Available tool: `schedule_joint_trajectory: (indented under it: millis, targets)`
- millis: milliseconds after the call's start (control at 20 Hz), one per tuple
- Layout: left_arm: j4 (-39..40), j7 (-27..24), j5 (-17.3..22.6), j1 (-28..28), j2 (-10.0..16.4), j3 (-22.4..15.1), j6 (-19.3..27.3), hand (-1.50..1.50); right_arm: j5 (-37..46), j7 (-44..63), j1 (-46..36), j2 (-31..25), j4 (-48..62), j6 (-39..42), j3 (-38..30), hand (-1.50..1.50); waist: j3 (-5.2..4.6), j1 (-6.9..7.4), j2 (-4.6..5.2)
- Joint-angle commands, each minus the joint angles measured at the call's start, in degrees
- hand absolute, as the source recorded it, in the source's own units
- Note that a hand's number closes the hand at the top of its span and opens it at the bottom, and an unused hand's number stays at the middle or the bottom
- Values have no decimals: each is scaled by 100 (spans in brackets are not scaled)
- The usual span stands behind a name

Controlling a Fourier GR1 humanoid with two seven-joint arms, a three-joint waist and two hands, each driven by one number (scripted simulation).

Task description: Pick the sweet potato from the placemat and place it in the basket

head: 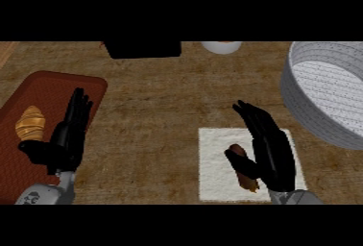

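A brown sweet potato lies on the white placemat at the lower middle of the counter. My right hand is over the placemat's right half with fingers straight; its thumb crosses the sweet potato and hides part of it. The grey basket stands at the right edge, up and to the right of that hand. At the left, my left hand is open with fingers up, over the edge of a red-brown mat.
A red-brown mat at the left carries a croissant. A black box and a white cup stand at the counter's far edge. Bare wooden counter stretches between the mats and the basket.
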Motion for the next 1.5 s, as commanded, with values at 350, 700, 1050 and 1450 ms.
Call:
schedule_joint_trajectory:
  millis: [350, 700, 1050, 1450]
  targets:
    - [-242, -2, 6, 286, 49, 24, 36, 0, 2934, 2831, 389, 62, -331, 2077, 327, -150, -42, -133, -36]
    - [-463, -120, -30, 352, -27, -126, -59, 0, 3667, 4631, 326, 1662, -1032, 4549, 1511, -150, 15, 217, 90]
    - [-441, -85, -27, 219, -3, -110, -177, 0, 3873, 5885, 155, 1698, -1178, 5603, 2111, -150, 41, 321, 192]
    - [-613, 16, -91, 243, -73, -187, -134, 0, 4038, 6109, 468, 1704, -1414, 6005, 2100, -150, 57, 327, 203]
